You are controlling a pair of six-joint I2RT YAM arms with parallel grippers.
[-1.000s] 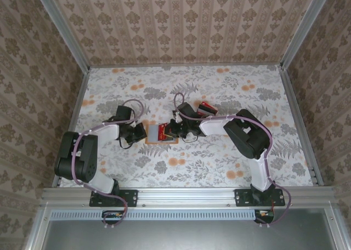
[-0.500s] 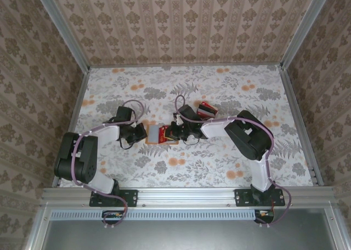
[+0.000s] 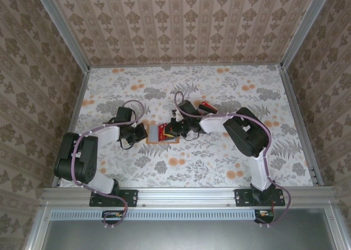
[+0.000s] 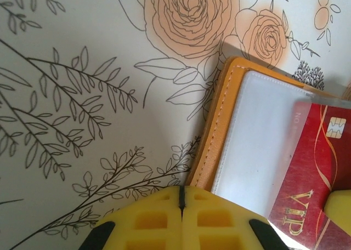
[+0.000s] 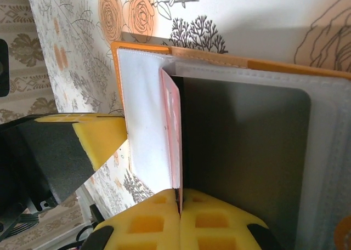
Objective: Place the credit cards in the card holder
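Note:
The orange card holder (image 3: 160, 134) lies open on the table between both grippers, its orange rim (image 5: 219, 55) and clear pockets showing. My right gripper (image 5: 179, 198) is shut on a red credit card (image 5: 173, 135), seen edge-on, standing in the holder's middle. The same red card (image 4: 318, 173) reads "VIP" and sits partly under the clear pocket (image 4: 263, 129). A dark card (image 5: 241, 151) fills the holder's right pocket. My left gripper (image 4: 181, 198) is shut with nothing in it, its tips on the holder's stitched left edge (image 4: 216, 135). More credit cards (image 3: 207, 106) lie beyond the right arm.
The flowered tablecloth (image 3: 219, 162) covers the table, with aluminium rails along the sides (image 3: 296, 118). The left gripper's yellow finger (image 5: 101, 135) is close beside the holder in the right wrist view. Patterned walls close in the back and sides.
The right gripper has stayed over the holder with the red card, whose tilt changed. The left arm has stayed where it was.

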